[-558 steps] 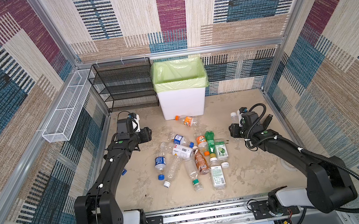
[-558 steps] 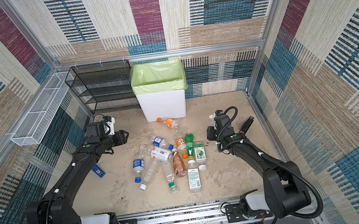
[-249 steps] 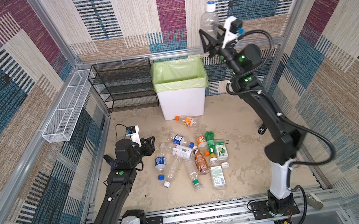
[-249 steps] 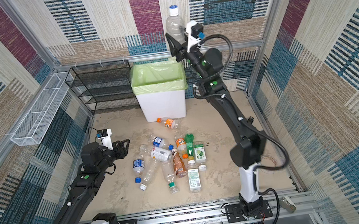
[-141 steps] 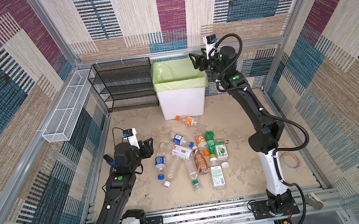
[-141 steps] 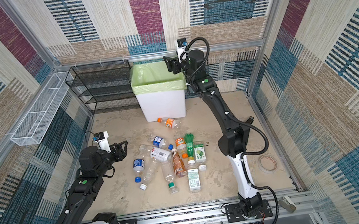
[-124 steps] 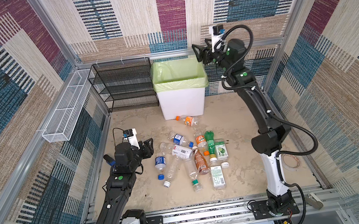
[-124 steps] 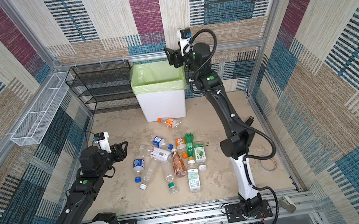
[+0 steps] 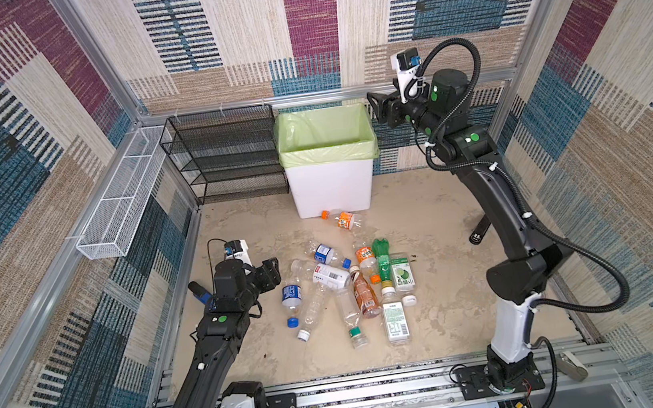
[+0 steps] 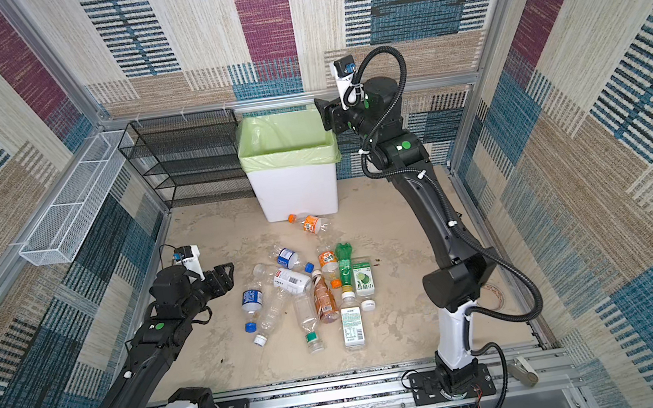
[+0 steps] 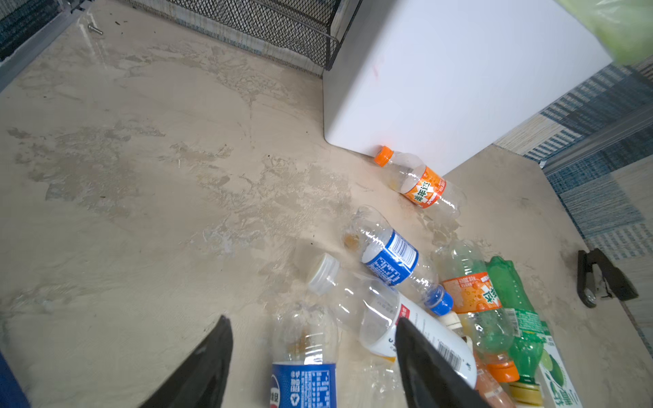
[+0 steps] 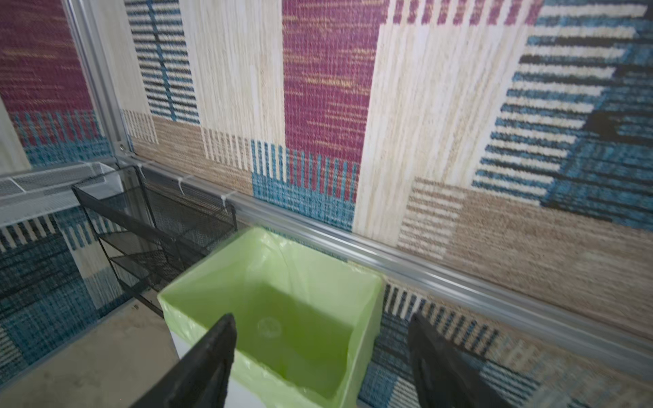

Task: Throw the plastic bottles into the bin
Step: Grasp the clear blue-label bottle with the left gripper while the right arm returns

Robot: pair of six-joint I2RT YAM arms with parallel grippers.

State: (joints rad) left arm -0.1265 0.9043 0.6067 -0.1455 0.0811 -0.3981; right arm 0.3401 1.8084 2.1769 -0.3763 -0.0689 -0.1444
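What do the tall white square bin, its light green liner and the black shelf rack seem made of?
Tall white square bin: probably smooth plastic, plain even walls. Light green liner: thin plastic film, wrinkled, translucent. Black shelf rack: likely painted metal mesh, see-through.

Black mesh rack (image 9: pixel 227 153) and white wire basket (image 9: pixel 120 207) line the back-left corner; a black gadget (image 9: pixel 479 230) lies on the table (image 9: pixel 434 209).

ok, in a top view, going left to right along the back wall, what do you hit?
white wire basket → black mesh shelf rack → bin → right gripper, fingers apart, beside the bin's rim.
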